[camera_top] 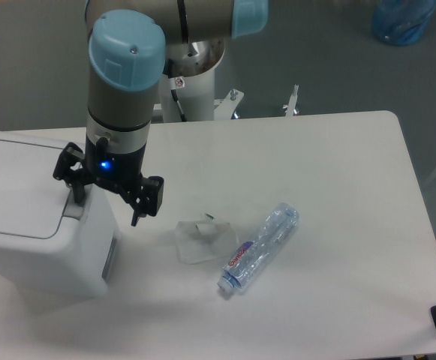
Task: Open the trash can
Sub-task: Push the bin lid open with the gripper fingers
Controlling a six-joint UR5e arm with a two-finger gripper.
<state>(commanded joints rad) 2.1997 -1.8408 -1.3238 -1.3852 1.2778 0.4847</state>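
Your trash can [34, 225] sits at the left edge of the table [338, 225], a large white box with rounded corners that runs out of the picture on the left. Its flat lid [11, 191] faces up, and a small grey tab [73, 208] shows at the lid's right end, close to the can's right wall.

You see the gripper [106, 204] pointing down over that right end of the can. Its fingers stand apart, so the hand is open and holds nothing. The left finger [76, 193] hangs over the grey tab, at or just above it; you cannot tell from this view whether it touches. The right finger [148, 201] hangs to the right of the can, past its wall, above bare table. So the can's right edge lies between the two fingers and below the wrist, where a blue light [103, 165] glows.

To the right of the can, near the middle of the table, you have a clear crumpled plastic piece [202, 240], and just to its right a clear plastic bottle [259, 247] lying on its side, its cap end toward the near edge. Both lie well apart from the gripper.
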